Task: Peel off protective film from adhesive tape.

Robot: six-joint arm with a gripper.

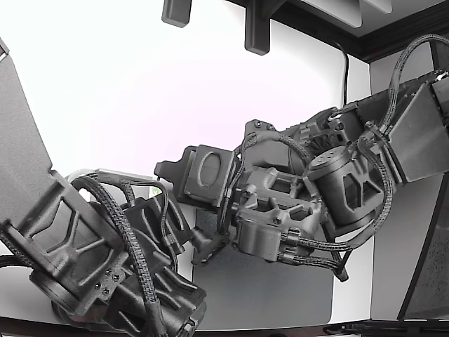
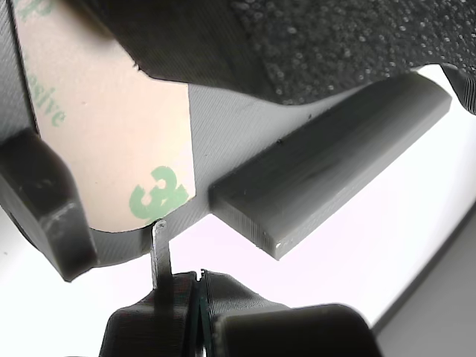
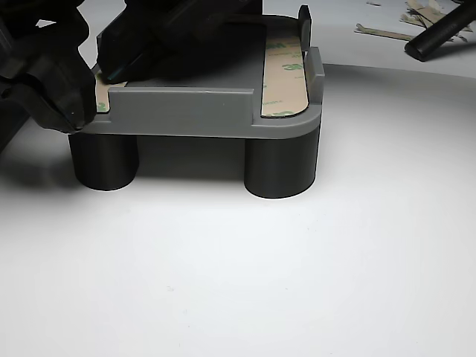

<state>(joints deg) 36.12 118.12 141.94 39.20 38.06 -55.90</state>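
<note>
Wrist view, nearest: gripper (image 2: 178,294) with its two dark halves pressed together, a thin metal blade (image 2: 161,249) standing up along the front of the left half. The blade tip meets the rounded end of the tan film (image 2: 111,141), just under the green "3" print; whether it has got beneath the edge cannot be told.

The film lies flat on a strip of tape stuck to the grey fixture (image 2: 327,175), beside a raised grey bar.

Other view: the fixture (image 3: 193,111) stands on dark round legs (image 3: 281,167). A second filmed strip (image 3: 286,78) runs along its far side, untouched. Loose film scraps (image 3: 383,31) lie on the table beyond.

Handling judgement: the film is light, thin, limp and likely slick; it should curl once lifted and could tear if yanked. Best purchase is the curved corner at the strip's end, pried up first, then pinched and drawn back low along the strip.

Exterior view shows only arm housings; the work is hidden.
</note>
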